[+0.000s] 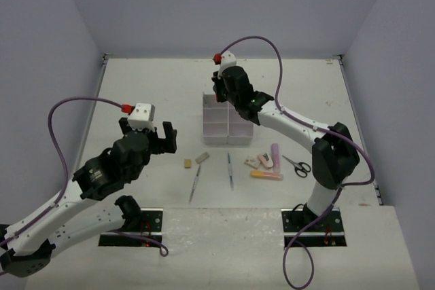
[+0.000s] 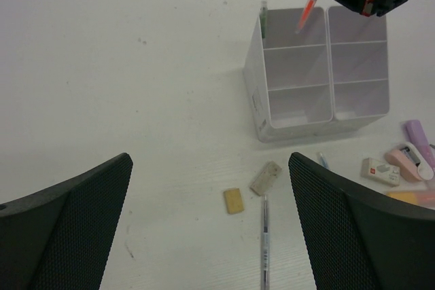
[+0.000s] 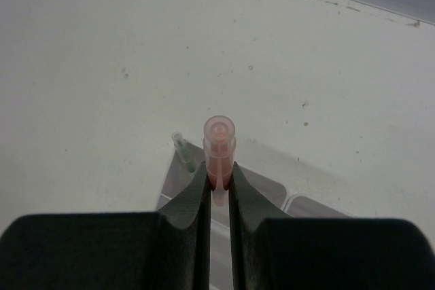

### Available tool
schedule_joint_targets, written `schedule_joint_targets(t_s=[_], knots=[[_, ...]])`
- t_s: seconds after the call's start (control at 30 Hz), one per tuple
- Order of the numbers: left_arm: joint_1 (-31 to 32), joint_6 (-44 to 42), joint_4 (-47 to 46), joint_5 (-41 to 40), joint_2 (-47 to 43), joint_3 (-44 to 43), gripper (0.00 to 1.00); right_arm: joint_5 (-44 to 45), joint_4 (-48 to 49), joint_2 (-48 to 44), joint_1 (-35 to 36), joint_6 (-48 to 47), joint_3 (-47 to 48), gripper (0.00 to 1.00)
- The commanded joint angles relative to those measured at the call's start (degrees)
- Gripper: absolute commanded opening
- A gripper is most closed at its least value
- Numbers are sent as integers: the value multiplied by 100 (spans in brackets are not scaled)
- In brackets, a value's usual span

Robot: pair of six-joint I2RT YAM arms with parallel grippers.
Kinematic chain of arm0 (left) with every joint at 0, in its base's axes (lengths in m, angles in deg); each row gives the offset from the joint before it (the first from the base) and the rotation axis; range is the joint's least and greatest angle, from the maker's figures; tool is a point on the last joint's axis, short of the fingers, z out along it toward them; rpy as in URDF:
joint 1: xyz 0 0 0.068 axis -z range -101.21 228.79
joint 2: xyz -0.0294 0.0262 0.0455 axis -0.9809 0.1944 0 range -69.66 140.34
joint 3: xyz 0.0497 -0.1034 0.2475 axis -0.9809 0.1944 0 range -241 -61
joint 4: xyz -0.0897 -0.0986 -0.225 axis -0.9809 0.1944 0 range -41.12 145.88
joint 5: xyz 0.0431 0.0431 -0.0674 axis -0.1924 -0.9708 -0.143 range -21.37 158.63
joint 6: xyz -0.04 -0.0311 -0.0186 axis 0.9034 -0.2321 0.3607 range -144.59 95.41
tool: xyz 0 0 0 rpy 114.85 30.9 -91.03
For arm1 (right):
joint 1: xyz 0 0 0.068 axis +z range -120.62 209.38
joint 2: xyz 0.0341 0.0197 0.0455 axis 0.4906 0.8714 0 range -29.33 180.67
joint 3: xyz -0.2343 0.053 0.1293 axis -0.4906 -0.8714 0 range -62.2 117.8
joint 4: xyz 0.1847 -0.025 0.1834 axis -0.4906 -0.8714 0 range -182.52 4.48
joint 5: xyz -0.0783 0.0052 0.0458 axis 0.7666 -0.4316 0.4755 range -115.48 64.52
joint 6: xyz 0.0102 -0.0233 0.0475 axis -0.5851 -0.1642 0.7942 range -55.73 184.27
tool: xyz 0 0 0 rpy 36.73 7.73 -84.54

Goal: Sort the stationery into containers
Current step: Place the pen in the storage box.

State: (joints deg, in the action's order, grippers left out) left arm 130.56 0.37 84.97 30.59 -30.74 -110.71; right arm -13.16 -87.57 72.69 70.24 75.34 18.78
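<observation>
The right jaws are clamped on a thin orange plastic pen (image 3: 219, 149), which sticks up between them and hangs out below them, slightly tilted, its lower tip (image 2: 300, 28) at the rim of the small white rectangular plastic organizer (image 2: 255, 93) with 6 square compartments. That tip is over the far compartment of the left column, directly beneath the right jaws. Just left of these jaws, a thin green-tinted clear pen (image 3: 182, 150) stands in the same compartment's corner. The left jaws stand wide apart, high over the bench (image 2: 122, 66) and holding nothing. Ahead of them and between them lie a small tan rectangular eraser (image 2: 233, 200), a pale grey eraser (image 2: 266, 178) and a thin grey pen (image 2: 264, 242). Ahead and to their right are a pink-and-white eraser (image 2: 380, 171) and a pink marker (image 2: 420, 137). The black-handled scissors (image 1: 297, 166) lie on the bench below and behind the right jaws.
</observation>
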Motion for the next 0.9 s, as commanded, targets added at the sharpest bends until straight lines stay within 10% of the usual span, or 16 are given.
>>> schedule_joint_targets(t_s=[0.0, 0.5, 0.87], knots=[[-44, -202, -234, 137, 186, 14, 100, 8, 465, 111, 18, 165, -19, 8], [-133, -300, -297, 311, 79, 41, 100, -137, 405, 70, 162, 257, -223, 44], [-212, -307, -296, 288, 20, 50, 100, 119, 43, -1134, 291, 296, -561, 49]])
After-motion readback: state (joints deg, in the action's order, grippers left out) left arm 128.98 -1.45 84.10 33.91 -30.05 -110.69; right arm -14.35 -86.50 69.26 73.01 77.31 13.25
